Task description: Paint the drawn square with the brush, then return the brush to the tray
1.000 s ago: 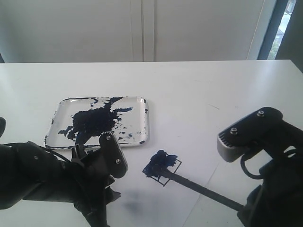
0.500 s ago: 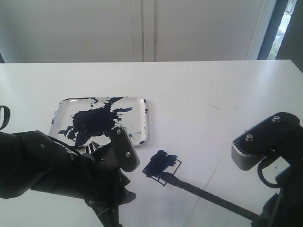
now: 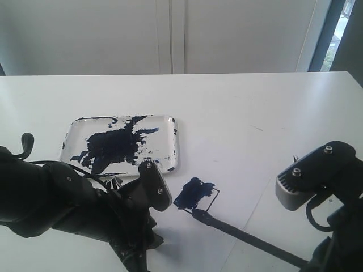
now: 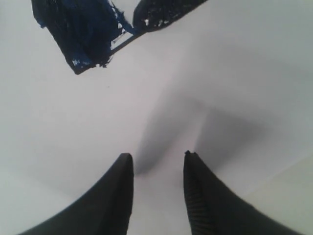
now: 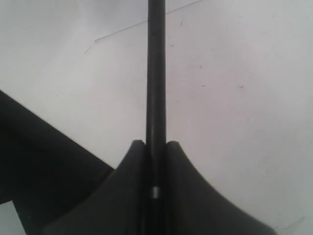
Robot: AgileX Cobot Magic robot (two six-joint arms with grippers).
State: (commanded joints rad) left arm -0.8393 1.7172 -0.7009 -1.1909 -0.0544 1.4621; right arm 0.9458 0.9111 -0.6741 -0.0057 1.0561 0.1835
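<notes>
Right gripper (image 5: 156, 147) clamped on long thin black brush (image 5: 156, 73); tip ahead at edge of small blue-blotched drawn square (image 3: 197, 195), may smear past line. Left gripper (image 4: 157, 159) apart, empty, beside square: collision risk

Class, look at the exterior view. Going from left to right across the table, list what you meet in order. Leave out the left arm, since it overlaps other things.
tray → drawn square → brush → right arm
</notes>
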